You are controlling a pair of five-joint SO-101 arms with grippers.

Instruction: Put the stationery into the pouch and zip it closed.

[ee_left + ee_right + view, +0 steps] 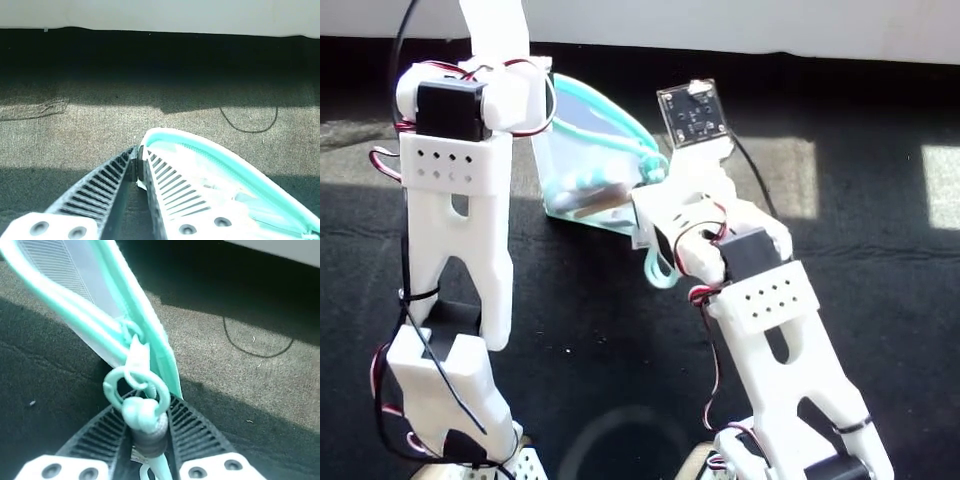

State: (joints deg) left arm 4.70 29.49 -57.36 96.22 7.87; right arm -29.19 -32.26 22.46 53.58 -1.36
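Left gripper (138,151): fingers pinched tight on the left end of the pouch (225,175), likely anchoring it for zipping. The pouch sits between the grippers, long axis left-to-right, zipper edge up, mouth open, stationery (588,195) inside. Right gripper (149,401) is at the pouch's right end, clamped on the zipper cord (138,413), ready to pull.
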